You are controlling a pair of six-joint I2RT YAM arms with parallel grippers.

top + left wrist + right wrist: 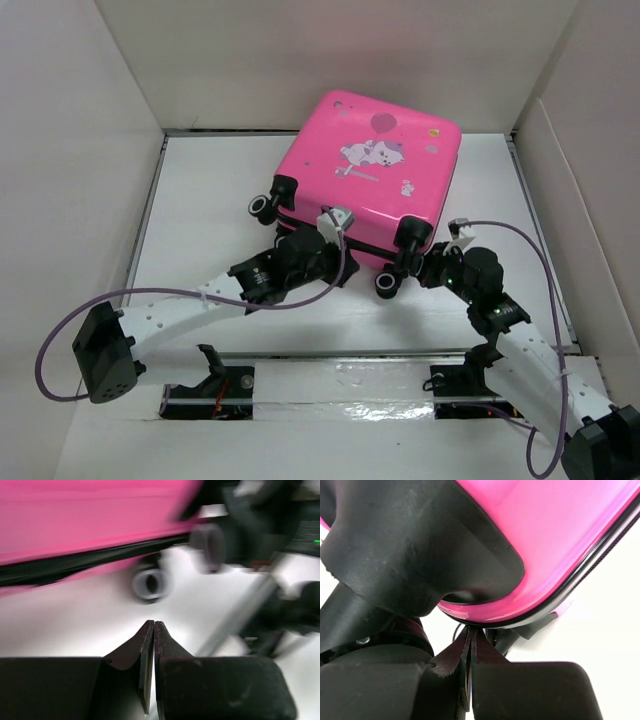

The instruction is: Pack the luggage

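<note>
Over the far middle of the white table (200, 230), seen from above, the pink suitcase (375, 150) lies flat and looks closed, with its cartoon animal and balloon stickers (372, 152) facing up and its black wheels turned toward the arms. The left gripper (330, 232) is tucked against the near edge, and the right gripper (415, 262) sits at the near right corner beside a wheel (388, 285). Nothing to pack is in sight, so the step in hand is probably work on the dark seam along that near edge. From the left wrist, blurred, the left gripper (153, 626) has its fingers pressed together on nothing, well above the table. The pink shell and its black seam (85, 562) cross the top of the view, with a pale wheel beneath. From the right wrist, the right gripper (471, 632) is clenched too, its tips right under the glossy pink edge beside a bulky black wheel housing (415, 550). Whether they pinch anything there I cannot tell. To do this well, one arm should brace the corner so the light case does not slide. The other should come in low along the seam, find the zip pull, which I cannot make out, and draw it steadily without lifting the shell.
</note>
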